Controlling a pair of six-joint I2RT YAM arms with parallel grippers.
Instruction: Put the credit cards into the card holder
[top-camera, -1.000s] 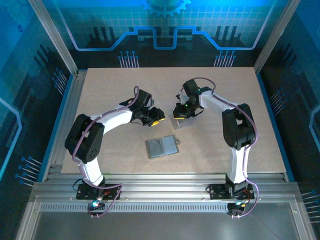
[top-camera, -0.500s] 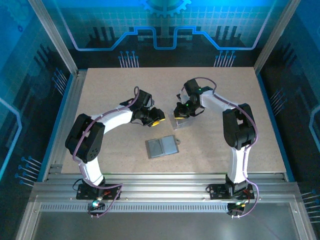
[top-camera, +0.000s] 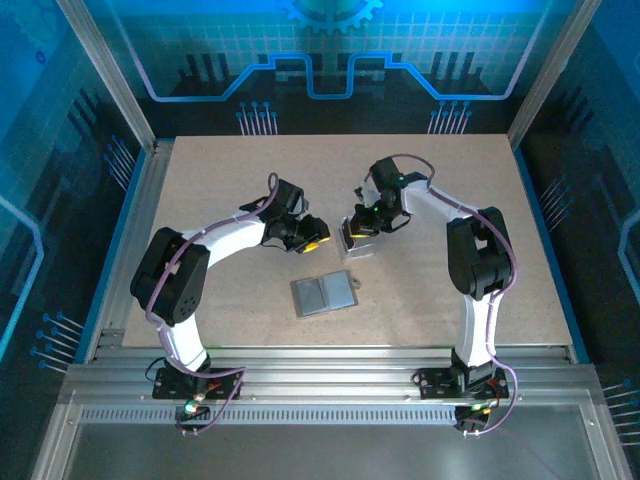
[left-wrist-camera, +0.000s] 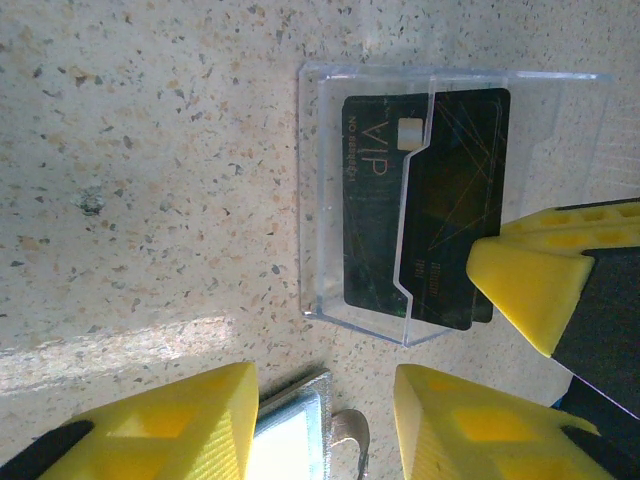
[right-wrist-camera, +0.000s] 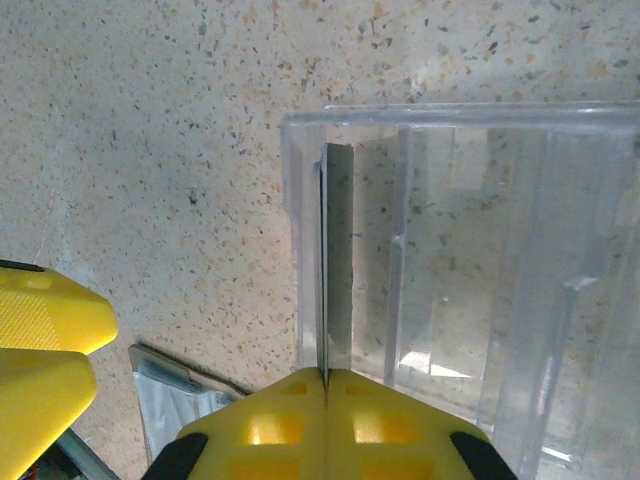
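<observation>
- The tabletop (top-camera: 230, 170) has wide bare room along the far edge, in both far corners and along the left and right edges. All the work is bunched mid-table.
- The card holder (top-camera: 323, 293) lies opened flat, two panels up, mid-table toward the near edge and between the two arm bases. It sits apart from both grippers.
- The clear box (top-camera: 357, 246) sits just beyond the holder toward the far edge, a bit right of it. The gap between them is narrow.
- The right gripper (right-wrist-camera: 325, 385) has its fingers pressed together, clamped on the thin edge of the black card (right-wrist-camera: 335, 250). The card stands inside the clear box, close to one wall.
- The left gripper (left-wrist-camera: 322, 395) has its fingers apart with nothing between them. It is near the box's left side without touching it, and the holder's edge shows past the fingertips.
- The two grippers sit close, tips facing across the box, so there is little side room there.
- The left wrist view gives the card's face, with VIP lettering and a chip, and a yellow finger (left-wrist-camera: 525, 285) of the right gripper on its corner.
- The right wrist view has the same card edge-on, plus the box's inner ribs and a corner of the holder low left.
- The top view gives the layout but no card detail.
</observation>
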